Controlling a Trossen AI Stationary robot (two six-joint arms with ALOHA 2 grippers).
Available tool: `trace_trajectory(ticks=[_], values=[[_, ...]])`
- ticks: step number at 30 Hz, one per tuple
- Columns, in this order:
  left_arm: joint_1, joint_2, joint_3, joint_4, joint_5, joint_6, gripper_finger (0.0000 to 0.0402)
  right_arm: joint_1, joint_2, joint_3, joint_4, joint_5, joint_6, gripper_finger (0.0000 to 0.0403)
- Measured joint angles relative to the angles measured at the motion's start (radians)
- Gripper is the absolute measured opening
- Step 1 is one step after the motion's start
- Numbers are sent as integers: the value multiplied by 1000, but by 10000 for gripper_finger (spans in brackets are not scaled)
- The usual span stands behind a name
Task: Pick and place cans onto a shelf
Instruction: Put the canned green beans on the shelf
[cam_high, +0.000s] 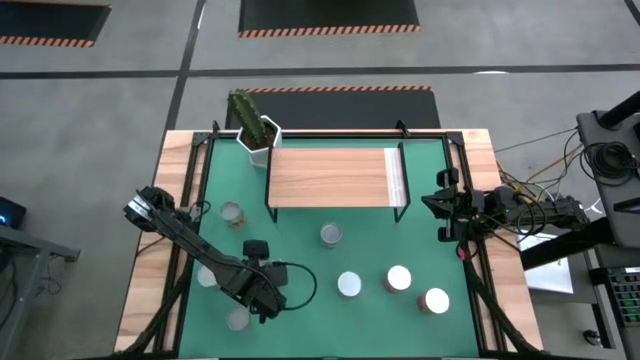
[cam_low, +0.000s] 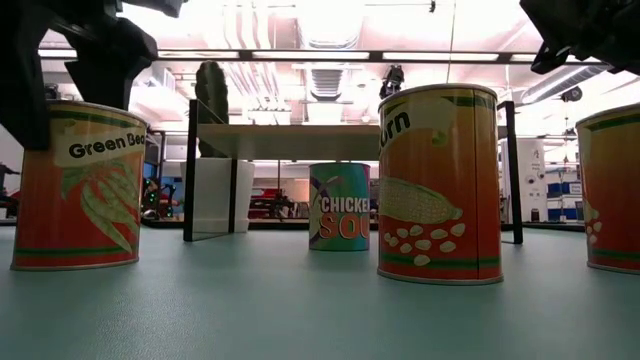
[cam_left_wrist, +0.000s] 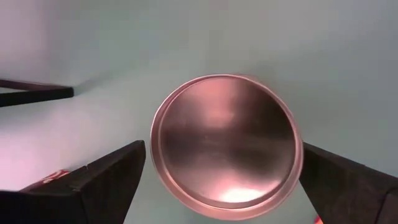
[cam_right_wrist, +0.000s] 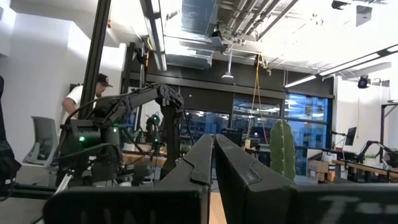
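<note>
On the green mat (cam_high: 300, 230), none of the cans has reached the shelf (cam_high: 330, 177) yet; I see its light-wood top bare, so I judge the job to be at its very start with every can still to move. From above I count cans spread in front of the shelf: one near the left edge (cam_high: 232, 213), one just before the shelf (cam_high: 331, 234), three in a loose row toward the right front (cam_high: 349, 284) (cam_high: 399, 278) (cam_high: 436, 300), and two more partly hidden by my left arm. The left gripper (cam_left_wrist: 224, 171) hangs over the front-left can (cam_left_wrist: 225, 144), fingers spread wide to either side of its rim and not touching it, nothing held. That can stands upright, its round metal lid plain, clean and undented. At table height the labels read green beans (cam_low: 78, 185), corn (cam_low: 440, 183) and chicken soup (cam_low: 340, 206). The right gripper (cam_high: 445, 205) waits at the right table edge beside the shelf, fingers pressed together, empty.
</note>
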Motion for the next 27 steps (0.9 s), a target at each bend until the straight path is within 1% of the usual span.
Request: trace_trajectory(ticks=[5,11,16,19,22,27], values=[[0,0,-1,2,-24,0,352,0,0,0,0,0,-1,9],[0,-3,-1,1,-26,37,293,0,0,0,-1,0,-1,9],[0,-2,13,-4,-26,54,293,0,0,0,-1,0,-1,9],[0,-2,54,-15,-26,73,293,0,0,0,-1,0,0,9],[2,-2,123,-48,-34,107,293,0,0,0,-1,0,0,9],[10,-2,280,-145,-129,207,293,0,0,0,-1,0,-1,9]])
